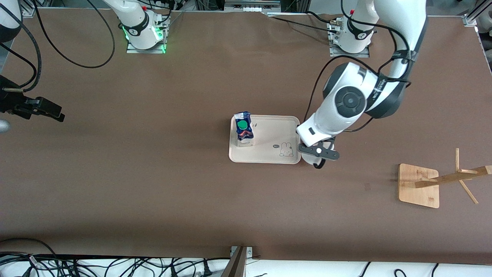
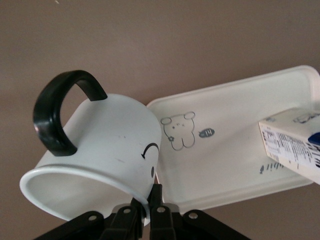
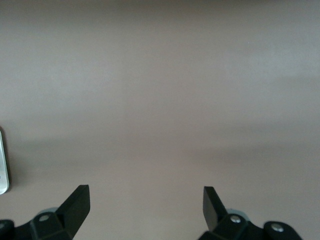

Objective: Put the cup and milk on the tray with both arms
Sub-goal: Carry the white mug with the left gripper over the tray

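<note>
The glossy white cup (image 2: 107, 145), tipped with its black loop handle uppermost, hangs by its rim in the left gripper (image 2: 145, 212), jaws clamped, just beside the cream tray (image 1: 269, 127). The milk (image 1: 244, 129) stands upright on the tray. The right gripper (image 3: 145, 205) waits, jaws apart, over the brown tabletop (image 1: 153, 184).

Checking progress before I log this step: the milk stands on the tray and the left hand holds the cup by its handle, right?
Not quite. The left wrist view shows the left hand shut on the cup's rim, with the handle free. The milk does stand on the tray.
</note>
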{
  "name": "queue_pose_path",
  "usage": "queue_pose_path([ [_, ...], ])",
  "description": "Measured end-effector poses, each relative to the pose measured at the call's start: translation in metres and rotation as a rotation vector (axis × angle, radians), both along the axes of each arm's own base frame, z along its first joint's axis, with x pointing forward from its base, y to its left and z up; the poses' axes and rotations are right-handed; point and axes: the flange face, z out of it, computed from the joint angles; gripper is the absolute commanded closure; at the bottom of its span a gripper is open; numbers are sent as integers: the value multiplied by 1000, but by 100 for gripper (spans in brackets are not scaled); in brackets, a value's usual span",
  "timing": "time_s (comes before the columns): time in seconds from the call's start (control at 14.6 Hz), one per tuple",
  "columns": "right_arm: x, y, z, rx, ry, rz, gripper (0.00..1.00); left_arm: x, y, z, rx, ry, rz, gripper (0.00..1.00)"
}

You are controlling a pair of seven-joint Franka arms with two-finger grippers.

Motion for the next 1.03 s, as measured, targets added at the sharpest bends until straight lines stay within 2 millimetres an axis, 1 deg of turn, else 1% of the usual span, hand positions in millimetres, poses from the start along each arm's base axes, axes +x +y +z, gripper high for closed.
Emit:
queue_pose_path([
  [0.14,0,1,-1,-1,3,35,0,-5,-28,-14,19,56,-42,100],
  [0.21,0,1,-2,-2,4,66,0,-6,-38,-23,25,73,-57,100],
  [0.41,0,1,-2,-3,4,111,0,-14,-61,-56,7,143,-66,100],
  [0.55,-1,2,-1,-2,4,116,0,-16,-63,-77,-34,204,-27,100],
  [0.69,-1,2,-2,-9,8,121,0,-15,-59,-91,-40,237,-8,100],
  [0.82,-2,4,-4,-19,19,126,0,-18,-59,-97,-29,272,-8,100],
  [1.03,-2,5,-5,-20,23,114,0,-21,-61,-98,-35,336,-1,100],
])
